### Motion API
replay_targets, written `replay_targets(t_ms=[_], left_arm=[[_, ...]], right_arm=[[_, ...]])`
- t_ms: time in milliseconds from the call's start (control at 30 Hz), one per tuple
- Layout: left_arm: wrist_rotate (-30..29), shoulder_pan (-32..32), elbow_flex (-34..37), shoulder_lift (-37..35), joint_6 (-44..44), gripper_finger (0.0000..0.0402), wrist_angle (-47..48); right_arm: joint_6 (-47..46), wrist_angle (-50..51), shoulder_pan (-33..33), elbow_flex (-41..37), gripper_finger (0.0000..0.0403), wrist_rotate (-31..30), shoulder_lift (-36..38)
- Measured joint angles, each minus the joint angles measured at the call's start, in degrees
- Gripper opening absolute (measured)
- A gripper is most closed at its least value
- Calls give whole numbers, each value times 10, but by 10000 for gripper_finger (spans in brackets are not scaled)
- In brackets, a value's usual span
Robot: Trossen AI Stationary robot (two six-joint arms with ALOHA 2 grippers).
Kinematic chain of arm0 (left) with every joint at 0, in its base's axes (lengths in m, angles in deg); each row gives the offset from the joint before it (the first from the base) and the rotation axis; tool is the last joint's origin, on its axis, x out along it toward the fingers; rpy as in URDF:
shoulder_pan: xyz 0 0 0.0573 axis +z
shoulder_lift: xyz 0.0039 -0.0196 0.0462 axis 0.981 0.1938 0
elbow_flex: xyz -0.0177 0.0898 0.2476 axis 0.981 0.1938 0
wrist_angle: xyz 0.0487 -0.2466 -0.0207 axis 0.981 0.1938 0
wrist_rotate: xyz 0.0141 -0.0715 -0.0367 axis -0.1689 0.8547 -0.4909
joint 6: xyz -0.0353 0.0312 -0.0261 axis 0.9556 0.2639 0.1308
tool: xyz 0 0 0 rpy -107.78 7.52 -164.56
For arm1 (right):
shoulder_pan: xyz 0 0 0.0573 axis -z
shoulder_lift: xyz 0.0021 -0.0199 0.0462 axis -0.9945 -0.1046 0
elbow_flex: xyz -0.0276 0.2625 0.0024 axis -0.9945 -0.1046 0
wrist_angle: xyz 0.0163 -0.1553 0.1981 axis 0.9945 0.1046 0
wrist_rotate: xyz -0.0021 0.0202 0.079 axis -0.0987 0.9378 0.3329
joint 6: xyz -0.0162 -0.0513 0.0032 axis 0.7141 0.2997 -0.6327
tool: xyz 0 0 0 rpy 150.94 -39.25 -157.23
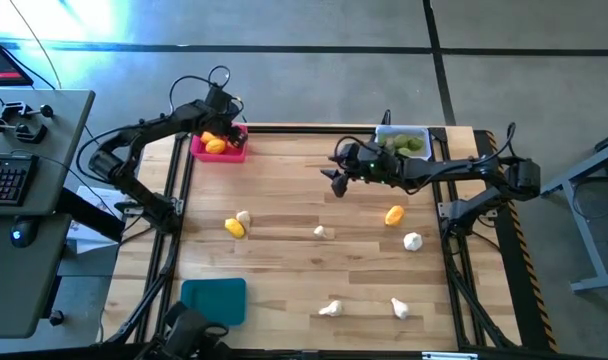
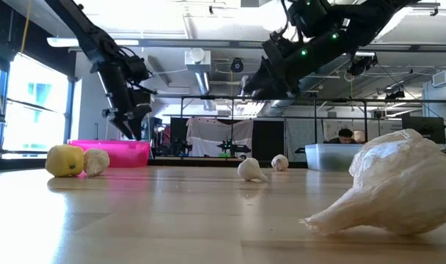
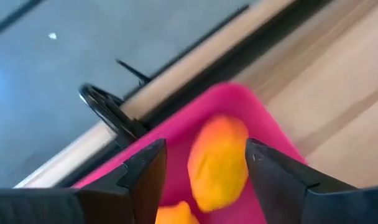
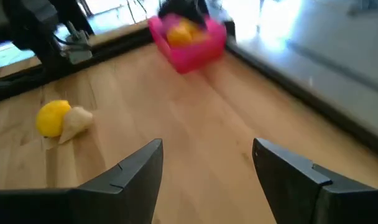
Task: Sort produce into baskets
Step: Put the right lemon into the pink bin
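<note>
My left gripper (image 1: 227, 128) hovers open above the pink basket (image 1: 220, 148) at the far left; the left wrist view shows yellow-orange fruits (image 3: 217, 162) in that basket (image 3: 270, 127) between and beyond its fingers. My right gripper (image 1: 336, 182) is open and empty above the table's middle, near the clear basket (image 1: 402, 143) that holds green fruits. A lemon (image 1: 234, 227) and a garlic bulb (image 1: 244, 217) lie together at left; an orange fruit (image 1: 394, 214) lies at right. Several garlic bulbs (image 1: 412, 241) lie loose on the table. The teal basket (image 1: 214, 301) sits at the near left.
The table has a raised dark frame along its edges (image 1: 181, 180). A desk with a keyboard (image 1: 6, 178) stands beyond the table's left edge. In the low view a large garlic bulb (image 2: 388, 183) lies close to the camera.
</note>
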Motion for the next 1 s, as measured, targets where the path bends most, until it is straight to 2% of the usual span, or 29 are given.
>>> replay_targets(t_ms=[100, 267, 367, 467, 533, 667, 1000], left_arm=[[0, -6, 3, -22, 0, 182, -27], [26, -23, 38, -73, -1, 139, -120], [62, -35, 62, -101, 1, 118, -173], [98, -50, 83, -123, 13, 105, -208], [127, -62, 97, -136, 16, 99, -228], [156, -90, 124, -152, 29, 95, -266], [153, -120, 145, -153, 27, 95, -297]], right_arm=[[-55, 121, 0, 26, 241, -10, 11], [-142, 416, -16, 101, 237, -73, 18], [-224, 541, -31, 135, 236, -54, 18], [-385, 661, -38, 153, 236, 17, 18], [-484, 705, -44, 153, 236, 56, 18], [-622, 758, -77, 138, 236, 82, 18], [-877, 784, -138, 70, 236, 65, 17]])
